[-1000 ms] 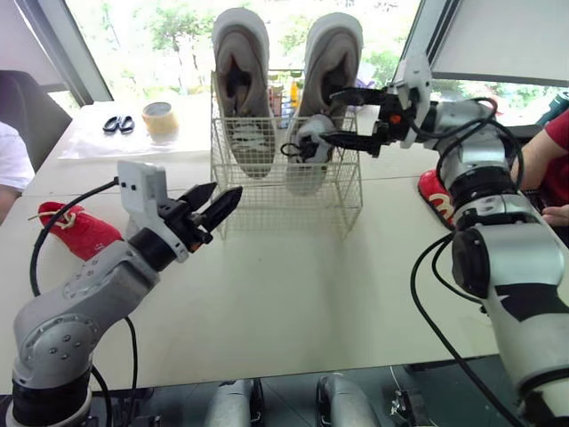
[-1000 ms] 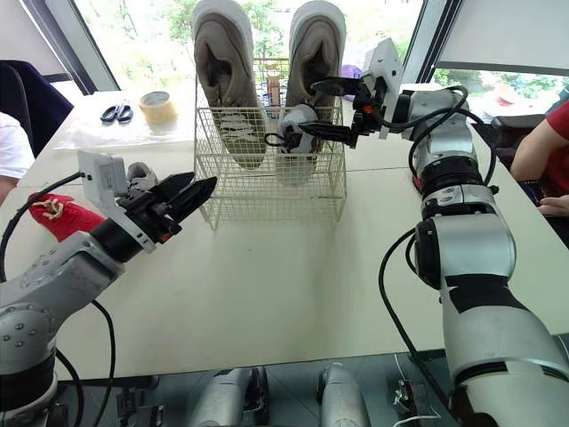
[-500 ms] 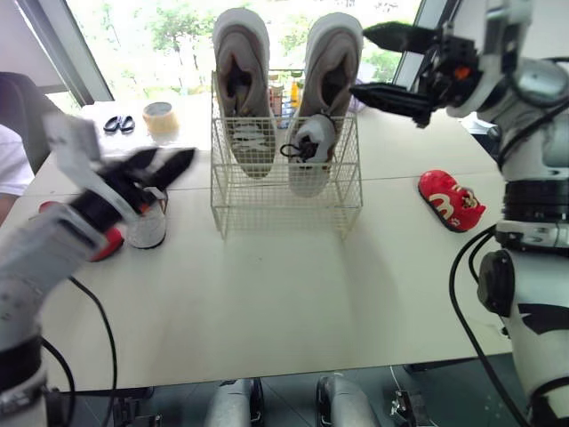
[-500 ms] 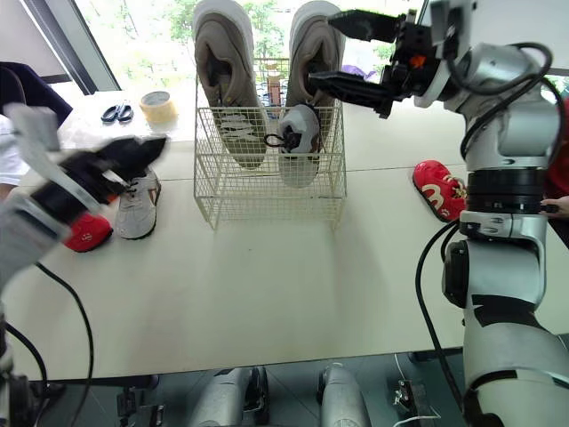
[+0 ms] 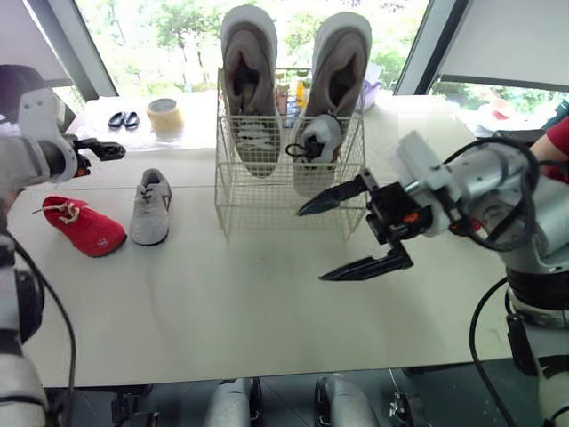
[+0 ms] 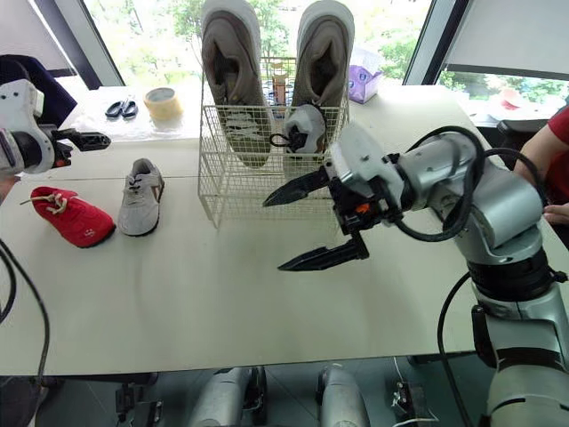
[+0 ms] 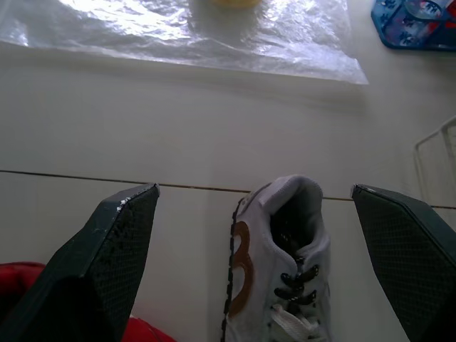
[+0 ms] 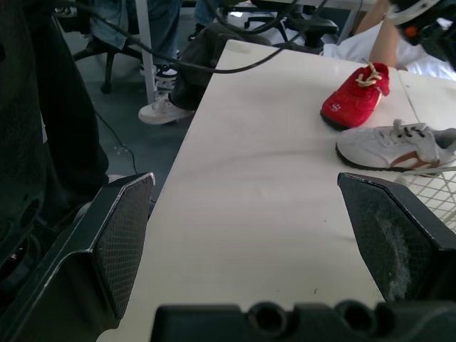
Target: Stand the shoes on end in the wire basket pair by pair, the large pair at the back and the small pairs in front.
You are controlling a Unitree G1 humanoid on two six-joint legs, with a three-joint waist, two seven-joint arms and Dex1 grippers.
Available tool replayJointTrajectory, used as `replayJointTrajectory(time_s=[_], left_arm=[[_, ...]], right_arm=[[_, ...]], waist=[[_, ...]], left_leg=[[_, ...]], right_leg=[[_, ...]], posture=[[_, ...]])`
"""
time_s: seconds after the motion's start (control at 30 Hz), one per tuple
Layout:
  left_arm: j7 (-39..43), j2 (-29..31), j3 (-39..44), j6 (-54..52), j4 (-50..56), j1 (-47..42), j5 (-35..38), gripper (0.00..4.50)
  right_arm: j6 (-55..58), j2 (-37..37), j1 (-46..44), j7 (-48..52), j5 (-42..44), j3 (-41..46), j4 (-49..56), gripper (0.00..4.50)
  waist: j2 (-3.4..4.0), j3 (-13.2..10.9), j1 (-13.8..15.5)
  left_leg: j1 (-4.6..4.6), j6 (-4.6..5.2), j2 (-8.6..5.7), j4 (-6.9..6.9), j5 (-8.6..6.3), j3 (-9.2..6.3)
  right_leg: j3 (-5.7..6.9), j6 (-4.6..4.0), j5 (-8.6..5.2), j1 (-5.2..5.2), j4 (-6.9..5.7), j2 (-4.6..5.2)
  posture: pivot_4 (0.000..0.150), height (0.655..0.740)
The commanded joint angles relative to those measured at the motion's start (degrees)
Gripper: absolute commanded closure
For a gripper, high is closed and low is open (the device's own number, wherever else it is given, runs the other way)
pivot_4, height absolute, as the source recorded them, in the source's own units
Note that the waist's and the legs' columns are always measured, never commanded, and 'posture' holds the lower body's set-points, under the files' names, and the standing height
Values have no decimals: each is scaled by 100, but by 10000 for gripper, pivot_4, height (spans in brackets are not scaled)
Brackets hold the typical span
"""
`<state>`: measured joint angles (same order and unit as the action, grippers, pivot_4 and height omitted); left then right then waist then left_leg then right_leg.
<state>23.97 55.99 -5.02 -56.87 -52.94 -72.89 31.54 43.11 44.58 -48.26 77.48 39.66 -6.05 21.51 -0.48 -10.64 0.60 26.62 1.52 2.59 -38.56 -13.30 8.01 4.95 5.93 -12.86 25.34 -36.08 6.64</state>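
The wire basket [image 5: 289,191] stands mid-table with two large beige shoes [image 5: 249,80] [image 5: 336,76] on end at its back. One small white shoe [image 5: 316,142] stands in front of the right one. Its mate, a small white shoe [image 5: 151,206], lies on the table left of the basket, beside a red shoe [image 5: 84,229]. My left gripper [image 5: 114,151] is open at the far left, above and behind these two shoes [image 7: 278,263]. My right gripper [image 5: 313,245] is open wide just in front of the basket, holding nothing.
A yellow tape roll [image 5: 163,116] and scissors [image 5: 122,120] lie on a plastic sheet [image 7: 178,32] at the back left. A purple packet [image 6: 363,83] sits behind the basket. A person's red sleeve [image 5: 558,142] is at the right edge. Chairs and a person's legs [image 8: 164,64] are beyond the table's left side.
My right gripper left the small white shoe in the basket, rose above it, then swung down in front of the basket. My left arm swept from centre-left to the far left.
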Motion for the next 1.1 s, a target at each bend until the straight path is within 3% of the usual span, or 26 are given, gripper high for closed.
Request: replayJointTrajectory(time_s=[0.03, 0.23, 0.27, 0.33, 0.57, 1.0, 1.03, 1.1], left_arm=[[604, -208, -285, 853, -1086, -431, -1005, 457], [1211, -958, -516, 1853, -2183, -427, -2213, 457], [1163, -1024, -453, 1934, -2264, -399, -2309, 2829], [1292, -1138, -401, 2137, -2359, -361, -2520, 9671], [898, -1299, 161, 2348, -2464, -348, -2766, 44801], [-199, -959, 2547, 2298, -1719, -1607, -1468, 44801], [-373, -1000, 2728, 2407, -1269, -1565, -1331, 44801], [-643, -1339, 3144, 1817, 1277, -828, -722, 44801]], right_arm=[[-9, -26, 69, -318, 35, 105, 279, 0], [455, -137, 317, -1091, 545, 406, 761, 0], [477, -130, 323, -1167, 574, 422, 779, 0], [495, -100, 329, -1294, 580, 436, 793, 0], [502, 40, 437, -1537, 526, 424, 882, 0], [371, 333, 335, -1545, 373, 515, 462, 0], [394, 344, 303, -1526, 421, 551, 405, 0], [494, 455, 303, -1424, 550, 628, 352, 0]], waist=[[-4, -2, -5], [-22, -12, 2], [-23, -11, 1], [-23, -11, -2], [-24, -11, 1], [-70, -33, 2], [-70, -33, 0], [-69, -33, -18]], left_leg=[[3, 1, 0, 0, 0, 0], [10, 2, 8, -6, 0, -6], [24, 4, 11, -18, -1, -13], [48, 15, 15, -43, -7, -23], [55, 34, 13, -56, -17, -32], [68, 30, 9, -65, -12, -29], [68, 30, 8, -65, -12, -28], [65, 30, 8, -65, -12, -28]], right_leg=[[0, 0, 0, 4, 0, 1], [1, -1, 1, 10, -5, 2], [5, -2, 1, 16, -6, 1], [11, -2, 3, 27, -8, 2], [11, -1, 4, 27, -9, 10], [23, 2, 5, 26, -13, 9], [23, 2, 5, 25, -13, 9], [22, 3, 5, 25, -14, 10]], posture=[[1500, 7351], [1500, 7351], [1500, 7351], [1500, 7351], [1500, 7351], [1500, 7351], [1500, 7351], [1500, 7351]])
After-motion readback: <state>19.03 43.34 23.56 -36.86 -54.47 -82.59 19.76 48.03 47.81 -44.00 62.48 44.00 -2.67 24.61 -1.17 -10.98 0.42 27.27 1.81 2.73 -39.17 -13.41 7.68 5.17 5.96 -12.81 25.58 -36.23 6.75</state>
